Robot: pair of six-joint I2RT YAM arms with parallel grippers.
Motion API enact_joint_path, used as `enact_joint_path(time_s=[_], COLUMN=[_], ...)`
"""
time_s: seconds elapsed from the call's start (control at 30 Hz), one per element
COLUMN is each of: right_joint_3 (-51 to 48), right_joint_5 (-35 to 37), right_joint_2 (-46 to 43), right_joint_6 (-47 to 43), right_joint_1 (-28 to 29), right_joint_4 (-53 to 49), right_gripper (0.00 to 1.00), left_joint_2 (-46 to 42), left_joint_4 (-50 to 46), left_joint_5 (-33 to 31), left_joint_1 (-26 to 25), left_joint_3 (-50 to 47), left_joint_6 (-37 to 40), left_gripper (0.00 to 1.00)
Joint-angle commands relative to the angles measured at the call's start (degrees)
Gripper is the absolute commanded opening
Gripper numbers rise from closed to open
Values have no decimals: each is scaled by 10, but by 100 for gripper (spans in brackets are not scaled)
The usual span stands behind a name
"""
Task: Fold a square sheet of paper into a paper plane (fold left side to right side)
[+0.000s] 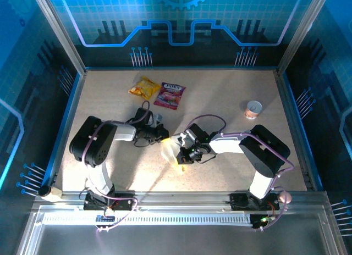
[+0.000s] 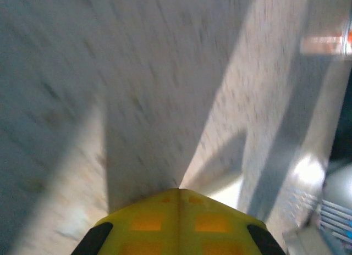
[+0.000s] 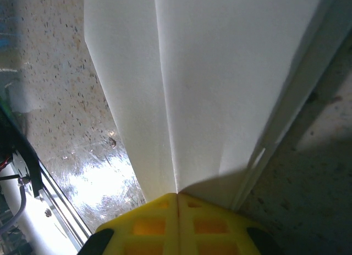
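Note:
The white paper (image 1: 171, 147) lies mid-table, folded into a narrow creased strip between my two grippers. In the right wrist view the paper (image 3: 220, 73) fans out from my yellow fingertips, with long creases and layered edges on its right side. My right gripper (image 3: 177, 194) is shut on its near end and sits at the strip's near right (image 1: 182, 155). My left gripper (image 1: 164, 134) is at the strip's far end. Its yellow fingers (image 2: 148, 222) are pressed together, so the left gripper (image 2: 179, 190) is shut. That view is blurred, so I cannot tell whether paper is pinched there.
A yellow snack packet (image 1: 144, 88) and a pink one (image 1: 170, 95) lie at the back of the speckled table (image 1: 231, 90). A small round cup (image 1: 253, 109) stands at the right. Metal frame rails border the table on all sides.

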Motion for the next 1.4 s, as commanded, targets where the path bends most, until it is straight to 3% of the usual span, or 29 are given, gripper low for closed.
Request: enact_joint_path(time_s=[0.0, 0.13, 0.37, 0.53, 0.73, 1.07, 1.37], right_joint_3=[-39, -48, -62, -54, -47, -45, -21], right_joint_5=[67, 59, 56, 55, 56, 51, 22], right_joint_2=[36, 23, -18, -20, -18, -12, -52], right_joint_6=[-5, -2, -9, -13, -14, -13, -14], right_joint_1=[8, -2, -21, -27, -28, -29, -28], right_joint_4=[-120, -109, -104, -108, -111, -106, -83], right_gripper=[0, 0, 0, 0, 0, 0, 0], left_joint_2=[22, 3, -138, -200, -169, -61, -26], left_joint_4=[-34, -48, -72, -43, 5, 25, 36], left_joint_5=[-54, -45, -34, -13, -18, -16, -57], left_joint_1=[26, 35, 31, -25, -81, -116, -119], left_joint_3=[37, 49, -1, -71, -91, -32, -75], left_joint_6=[47, 52, 48, 23, -6, -5, -2], left_gripper=[3, 2, 2, 3, 3, 2, 0])
